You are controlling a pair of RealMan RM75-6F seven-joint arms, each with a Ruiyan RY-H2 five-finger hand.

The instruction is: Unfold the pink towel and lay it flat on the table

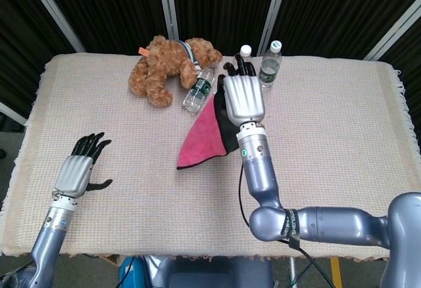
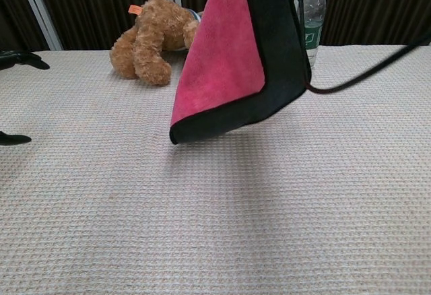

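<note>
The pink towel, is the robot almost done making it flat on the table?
Not yet, about halfway. Done: the right hand has picked up the pink towel and holds it in the air, clear of the table. In hand: the towel hangs down, showing its pink face and a black edge; whether it is fully unfolded is hard to tell. Left: lowering it and spreading it flat. The left hand is open and holds nothing.
</note>
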